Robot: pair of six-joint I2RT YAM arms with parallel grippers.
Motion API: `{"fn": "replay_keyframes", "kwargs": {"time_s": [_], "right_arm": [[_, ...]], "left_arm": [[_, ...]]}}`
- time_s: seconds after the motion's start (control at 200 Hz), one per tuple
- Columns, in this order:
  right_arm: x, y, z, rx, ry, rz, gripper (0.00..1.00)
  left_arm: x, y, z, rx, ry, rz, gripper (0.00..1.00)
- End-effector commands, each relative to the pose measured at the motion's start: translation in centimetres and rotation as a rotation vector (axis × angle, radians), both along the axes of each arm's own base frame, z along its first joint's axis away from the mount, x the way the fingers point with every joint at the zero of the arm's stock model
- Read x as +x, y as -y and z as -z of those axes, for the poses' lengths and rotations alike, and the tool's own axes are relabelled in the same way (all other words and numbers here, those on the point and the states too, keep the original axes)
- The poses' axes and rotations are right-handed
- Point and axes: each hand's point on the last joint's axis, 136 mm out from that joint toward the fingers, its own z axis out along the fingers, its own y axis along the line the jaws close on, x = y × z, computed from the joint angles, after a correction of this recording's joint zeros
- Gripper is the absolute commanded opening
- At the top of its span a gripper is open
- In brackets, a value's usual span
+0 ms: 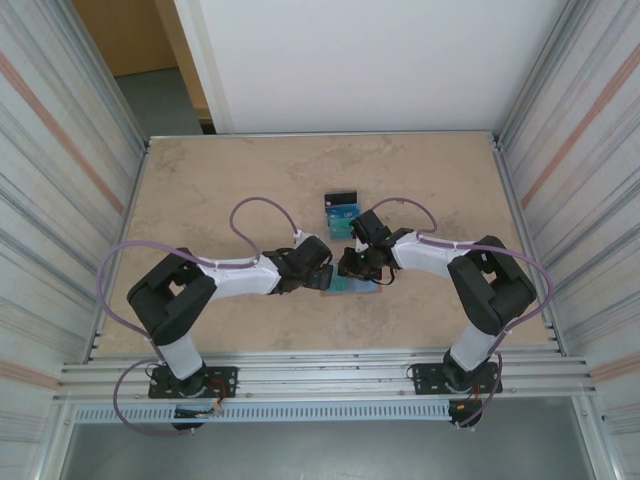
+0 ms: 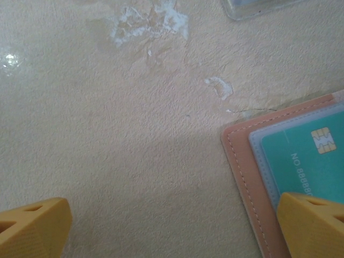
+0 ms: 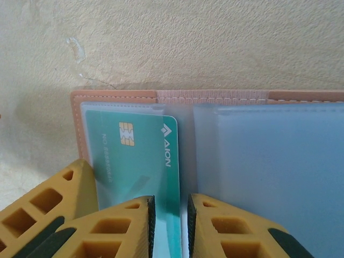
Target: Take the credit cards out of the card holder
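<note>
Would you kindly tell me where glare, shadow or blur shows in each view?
Top external: even soft light, faint arm shadows on the table. Left wrist: a glare spot on the table at upper left, a soft shadow across the middle, the teal card sharp. Right wrist: the yellow fingers up close look soft, the card hazy under its clear sleeve.

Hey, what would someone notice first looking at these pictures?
The teal-green credit card sits in a clear pocket of the open salmon card holder at mid-table, where both arms meet. The right gripper, jaws narrowly parted, is at the card's edge; the left gripper gapes wide beside it. Just beyond lie at least three more cards.
</note>
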Motion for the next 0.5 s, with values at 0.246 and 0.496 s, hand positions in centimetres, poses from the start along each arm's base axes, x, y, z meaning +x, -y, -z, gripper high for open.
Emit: {"fn": "replay_keyframes", "kwargs": {"time_s": [0.246,0.496], "right_arm": [[-0.6,0.1,1.4,0.008,-0.047,0.01,0.24],[-0.5,-1.4,0.6,0.205,-0.059,0.007,0.16]], "left_arm": [[-1.1,-1.1,1.8,0.062,-0.074,0.0,0.99],[-1.5,-1.2,2.4,0.067,-0.1,-0.004,0.99]]}}
